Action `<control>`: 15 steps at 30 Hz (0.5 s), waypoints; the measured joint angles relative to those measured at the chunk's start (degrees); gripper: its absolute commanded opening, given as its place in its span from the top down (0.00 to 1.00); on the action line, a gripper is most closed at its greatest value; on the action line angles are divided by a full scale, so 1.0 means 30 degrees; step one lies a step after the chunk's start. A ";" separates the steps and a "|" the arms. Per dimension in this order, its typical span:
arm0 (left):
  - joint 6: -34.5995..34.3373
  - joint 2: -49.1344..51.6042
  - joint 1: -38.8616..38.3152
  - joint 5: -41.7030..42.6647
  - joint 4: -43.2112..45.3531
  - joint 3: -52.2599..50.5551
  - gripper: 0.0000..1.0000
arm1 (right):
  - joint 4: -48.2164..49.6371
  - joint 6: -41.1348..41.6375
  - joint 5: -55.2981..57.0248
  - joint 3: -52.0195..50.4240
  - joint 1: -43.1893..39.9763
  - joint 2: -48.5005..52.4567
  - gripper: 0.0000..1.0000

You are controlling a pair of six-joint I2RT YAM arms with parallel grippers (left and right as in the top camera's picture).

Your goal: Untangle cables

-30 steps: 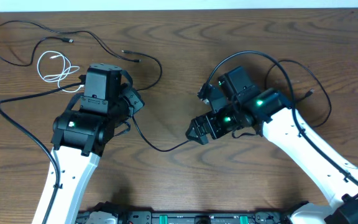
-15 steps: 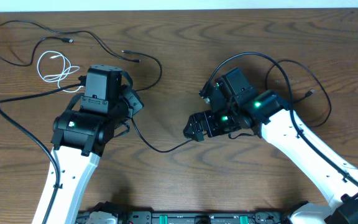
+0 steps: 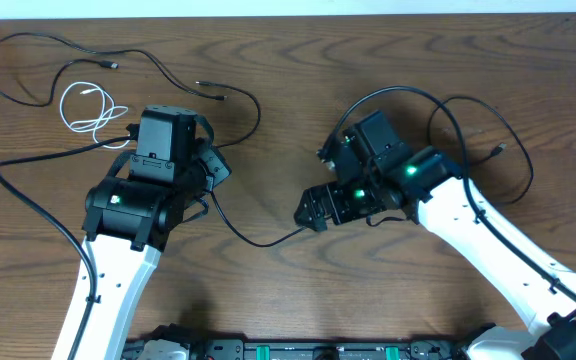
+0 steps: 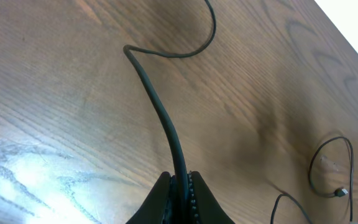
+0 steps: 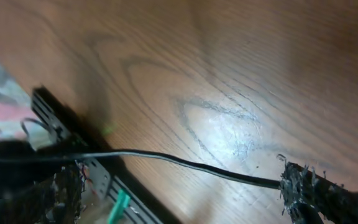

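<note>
The left fingers (image 4: 180,188) are pinching a black cable (image 4: 161,115), shut down on it with no gap showing. From there the cable is running across the middle of the desk (image 3: 288,50) toward the right edge, sagging a little toward the near edge. It is passing across the right fingers (image 3: 307,212), which are standing as wide as they go, with the cord running from 1 to the other. As far as I can tell from the right wrist view, they are not gripping it.

So the stretch that matters is lying roughly left to right between the 2 arms. The right arm is the nearer one to its loose end, and the cord is sitting in the gap, crossing it from finger to finger. I am guessing the next move is for those fingers to be closing on it or sliding along it. The risk I am seeing is the thin cord slipping out under the tips.

The rest is lying apart. A white cable (image 3: 86,108) is coiling near the far-left corner, with other black cables (image 3: 115,66) looping around it.
</note>
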 measured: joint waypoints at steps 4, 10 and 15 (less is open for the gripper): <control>-0.0641 0.0000 0.0000 0.0000 -0.0124 0.0000 0.92 | 0.0656 -0.2135 0.1705 -0.0022 0.1064 0.0000 0.25; -0.1515 0.0007 0.0000 0.0000 -0.0073 0.0000 0.92 | 0.2076 -0.3621 0.5209 -0.0066 0.2477 0.0000 0.14; -0.1894 0.0007 0.0000 0.0000 0.0364 0.0000 0.92 | 0.2025 -0.5013 0.6564 -0.0073 0.3169 0.0000 0.15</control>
